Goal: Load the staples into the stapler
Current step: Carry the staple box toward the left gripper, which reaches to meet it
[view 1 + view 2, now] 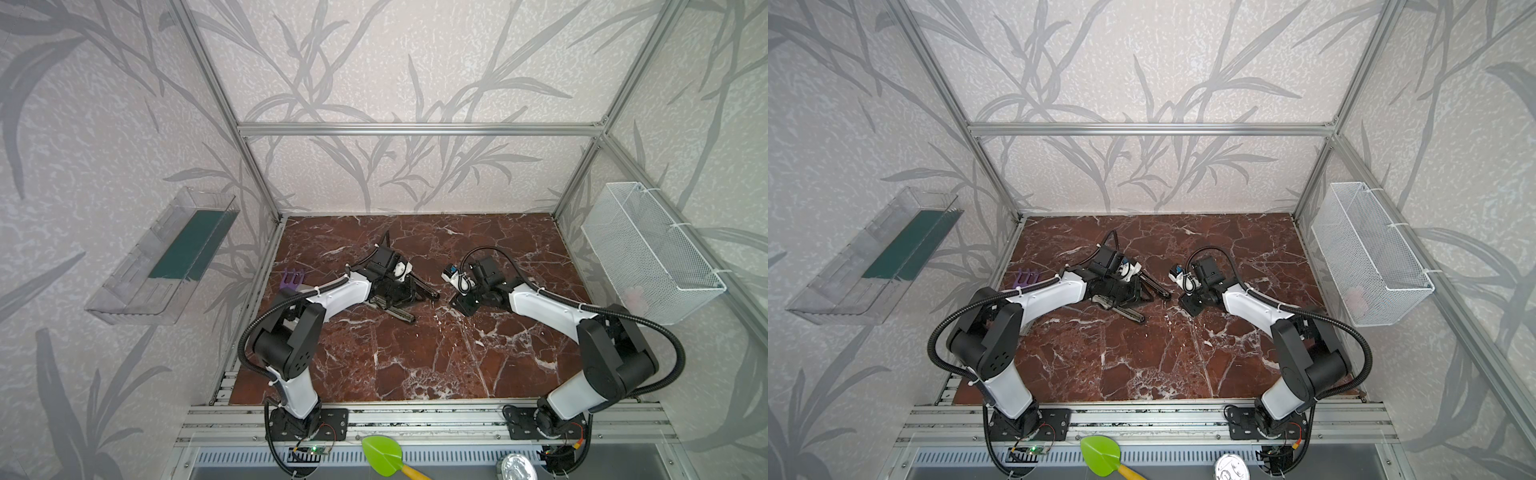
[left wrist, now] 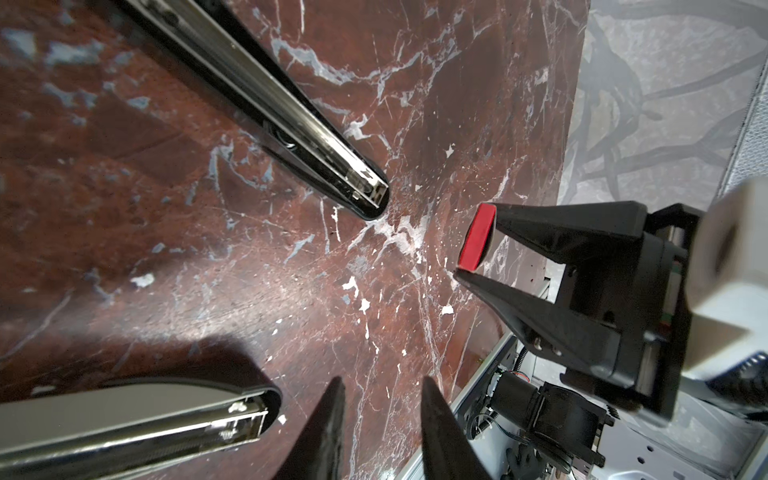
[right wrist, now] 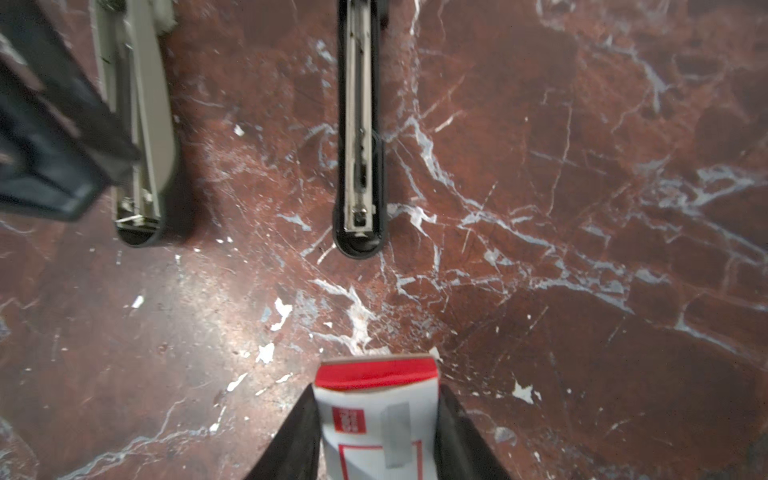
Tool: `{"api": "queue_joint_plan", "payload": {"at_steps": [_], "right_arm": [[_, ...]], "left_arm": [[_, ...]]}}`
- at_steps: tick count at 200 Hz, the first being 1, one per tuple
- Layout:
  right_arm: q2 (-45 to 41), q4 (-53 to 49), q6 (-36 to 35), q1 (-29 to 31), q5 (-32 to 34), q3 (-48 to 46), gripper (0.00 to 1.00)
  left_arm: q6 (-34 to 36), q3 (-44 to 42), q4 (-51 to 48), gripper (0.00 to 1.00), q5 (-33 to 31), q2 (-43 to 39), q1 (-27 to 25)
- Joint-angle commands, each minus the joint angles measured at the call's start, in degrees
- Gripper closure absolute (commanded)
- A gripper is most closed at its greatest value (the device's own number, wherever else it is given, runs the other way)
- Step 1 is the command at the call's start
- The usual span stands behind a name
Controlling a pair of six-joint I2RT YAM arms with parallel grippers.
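Two staplers in the middle of the red marble table (image 1: pixel 415 365), one black and one grey, side by side. The black stapler is the far one, its metal channel bared and its open end pointing right. The grey stapler angles off toward the near side.

Over to the right gripper (image 3: pixel 378 392): jaws clamped on the staples box (image 3: pixel 365 401), one on each long side. You can see white card, a red end and a strip of grey tape on its face. The box sits just right of the black stapler's open end, roughly in line with it but clearly apart, with bare marble between them. From the left wrist camera the red end (image 2: pixel 478 239) shows squarely between those jaws.

Left gripper (image 2: pixel 382 386) now, hanging low near the staplers' open ends. Its jaws are parted a little way, with only table showing between the tips. One black finger crosses in front of the grey stapler (whether it actually presses on it, I can't tell from here).

Off to the sides there's a purple fork-shaped piece (image 1: pixel 293 280) at the table's left edge. A white wire basket (image 1: pixel 652 253) hangs on the right wall and a clear tray (image 1: pixel 166 257) on the left.
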Motion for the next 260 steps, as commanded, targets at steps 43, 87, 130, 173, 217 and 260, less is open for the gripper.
{"api": "queue_joint_plan", "payload": {"at_steps": [43, 87, 130, 173, 217, 260], "right_arm": [[-8.59, 11.84, -7.3, 4.86, -6.1, -8.14, 0.57], [-11.64, 15.07, -10.54, 7.16, -5.78, -11.04, 0.56], [-14.08, 16.86, -12.36, 9.2, -4.34, -12.72, 0.56], [-13.56, 17.02, -12.62, 9.83, -4.03, -12.61, 0.56], [-13.21, 16.95, -12.53, 10.04, -3.81, -12.4, 0.56], [-13.64, 16.86, -12.18, 10.3, -4.24, -12.13, 0.56]], "left_arm": [[-0.38, 1.82, 4.81, 0.67, 9.59, -0.45, 1.65], [6.09, 3.42, -1.81, 0.68, 14.41, -0.73, 1.65], [13.27, 3.6, -9.43, 0.74, 17.6, -2.29, 1.65], [15.84, 3.18, -12.17, 0.74, 18.9, -3.15, 1.65], [14.66, 2.15, -9.37, 0.71, 20.25, -3.94, 1.22], [14.66, 2.79, -9.54, 0.7, 19.32, -2.62, 0.09]]}}
